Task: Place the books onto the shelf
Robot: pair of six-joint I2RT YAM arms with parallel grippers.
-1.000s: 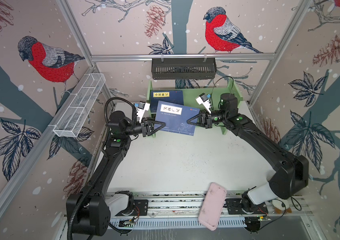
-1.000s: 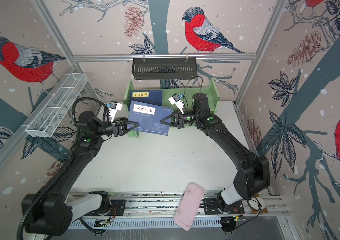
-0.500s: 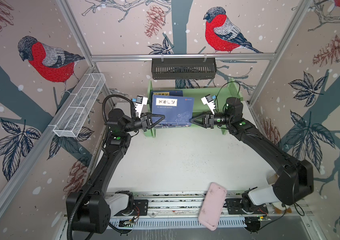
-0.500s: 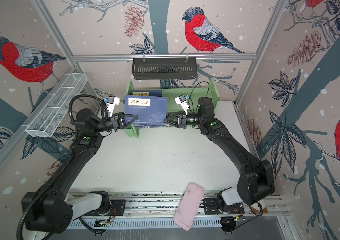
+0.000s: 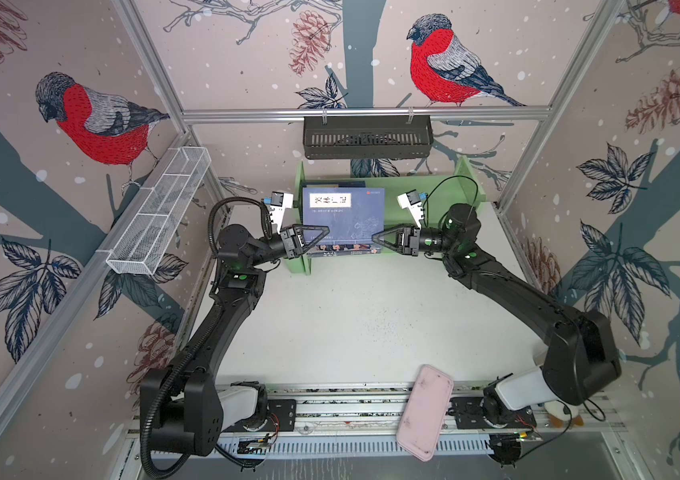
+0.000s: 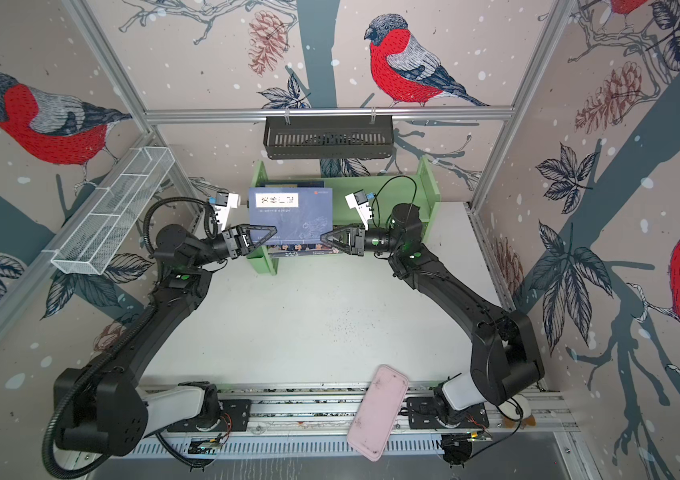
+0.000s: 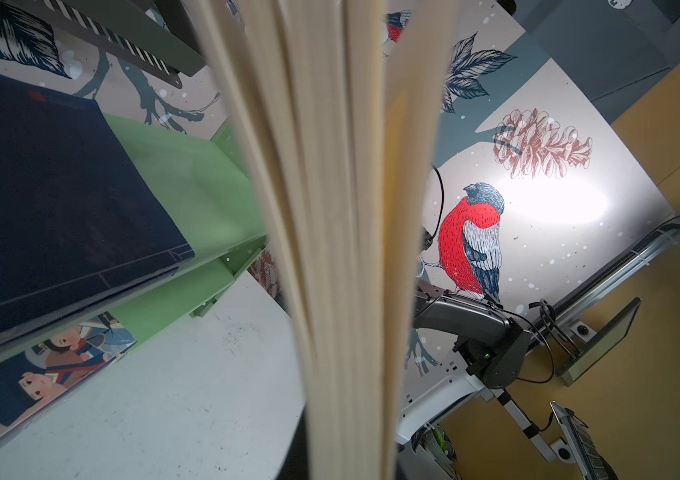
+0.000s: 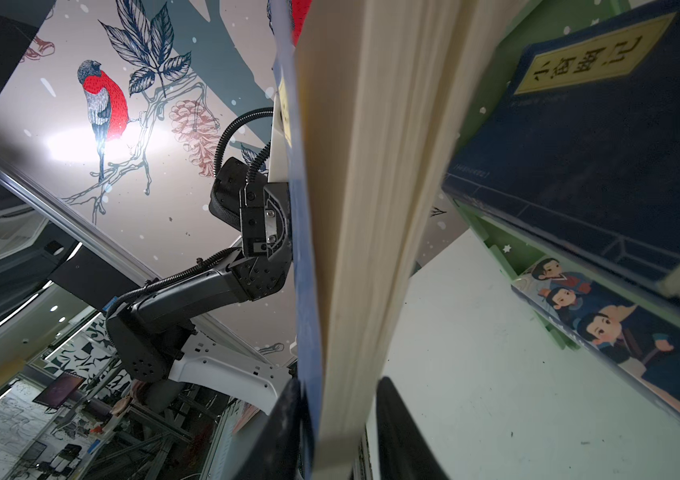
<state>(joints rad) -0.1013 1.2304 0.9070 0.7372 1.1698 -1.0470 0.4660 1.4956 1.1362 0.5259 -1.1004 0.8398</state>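
A navy book with a white label (image 5: pixel 344 216) (image 6: pixel 290 216) hangs flat over the left half of the green shelf (image 5: pixel 433 195) (image 6: pixel 392 191). My left gripper (image 5: pixel 323 230) (image 6: pixel 273 230) is shut on its left edge; its page block (image 7: pixel 342 249) fills the left wrist view. My right gripper (image 5: pixel 374 237) (image 8: pixel 338 436) straddles the right edge, with one finger (image 8: pixel 284 424) on the cover and the other finger (image 8: pixel 400 436) a little off the pages. Another navy book (image 8: pixel 600 145) (image 7: pixel 39 187) lies on the upper tier. The cartoon-cover book (image 5: pixel 342 249) (image 8: pixel 620 332) lies on the lower tier.
A black slotted basket (image 5: pixel 367 139) hangs on the back rail just above the shelf. On the left wall is a white wire-mesh basket (image 5: pixel 163 208). A pink flat case (image 5: pixel 425 411) lies across the front rail. The white table (image 5: pixel 363 316) spreads in front of the shelf.
Both grippers have carried the navy book back, from tilted in front of the shelf to level over its left half.
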